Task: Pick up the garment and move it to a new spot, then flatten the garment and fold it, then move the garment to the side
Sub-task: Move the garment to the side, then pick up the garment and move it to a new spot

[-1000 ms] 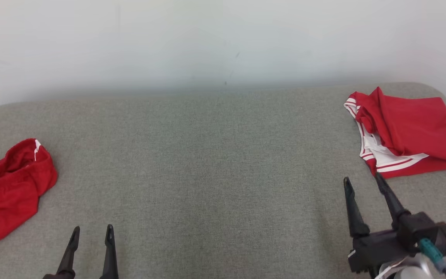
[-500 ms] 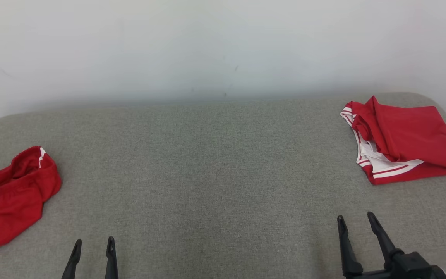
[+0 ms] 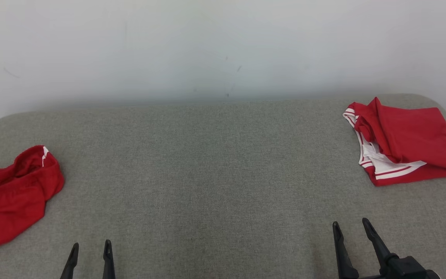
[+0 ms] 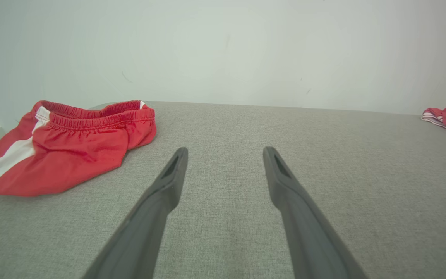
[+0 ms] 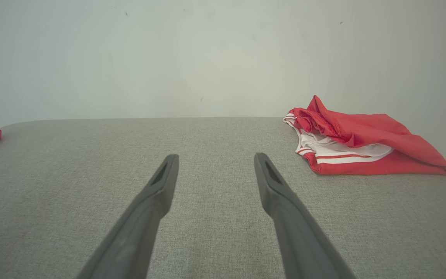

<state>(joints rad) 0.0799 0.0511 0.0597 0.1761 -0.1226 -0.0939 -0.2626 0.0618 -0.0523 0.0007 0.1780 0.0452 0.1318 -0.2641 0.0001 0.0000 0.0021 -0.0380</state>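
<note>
Noting left fingers (image 3: 108, 259) and right fingers (image 3: 376, 240) spread wide, empty, I fear pinching only one layer of the crumpled shorts (image 3: 10, 197), bunching them.

Grey fabric surface (image 3: 207, 174) against white wall (image 3: 207, 38)

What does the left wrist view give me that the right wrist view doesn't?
Left wrist adds: the open left gripper, plus the crumpled red shorts close up, elastic waistband and white side stripe clear. Right wrist adds: the open right gripper, plus the folded red garment close up, striped white trim clear. Both: the grey surface, the white wall, and each far garment as a sliver at the frame edge.
</note>
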